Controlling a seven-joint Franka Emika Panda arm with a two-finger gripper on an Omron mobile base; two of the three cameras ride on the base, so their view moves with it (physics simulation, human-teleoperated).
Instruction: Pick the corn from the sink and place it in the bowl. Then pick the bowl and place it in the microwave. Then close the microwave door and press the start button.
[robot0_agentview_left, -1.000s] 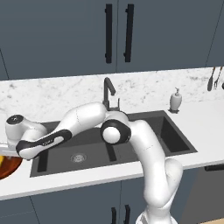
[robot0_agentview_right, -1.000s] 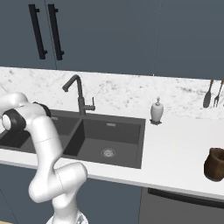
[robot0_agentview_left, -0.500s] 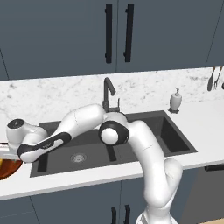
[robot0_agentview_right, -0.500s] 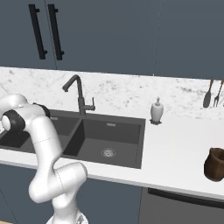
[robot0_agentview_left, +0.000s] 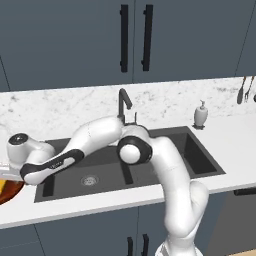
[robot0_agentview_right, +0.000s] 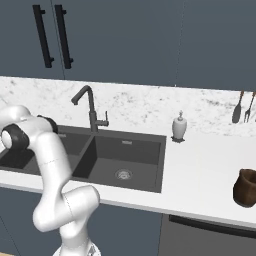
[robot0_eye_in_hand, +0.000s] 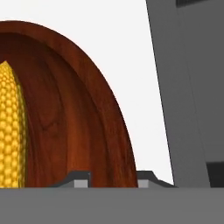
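Corn (robot0_eye_in_hand: 11, 131) lies inside the wooden bowl (robot0_eye_in_hand: 78, 109) at the counter's left edge. Gripper (robot0_eye_in_hand: 113, 177) fingers straddle the bowl's rim, apparently clenching it; seat the grip fully before lifting level.

Kitchen: marble counter (robot0_agentview_right: 210, 165), double sink (robot0_agentview_left: 150, 165), faucet (robot0_agentview_right: 90, 107), cabinets (robot0_agentview_left: 100, 40).

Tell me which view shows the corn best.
The hand view: the corn lies inside the bowl, its kernels close up. In the left base view a yellow sliver sits at the bowl's edge.
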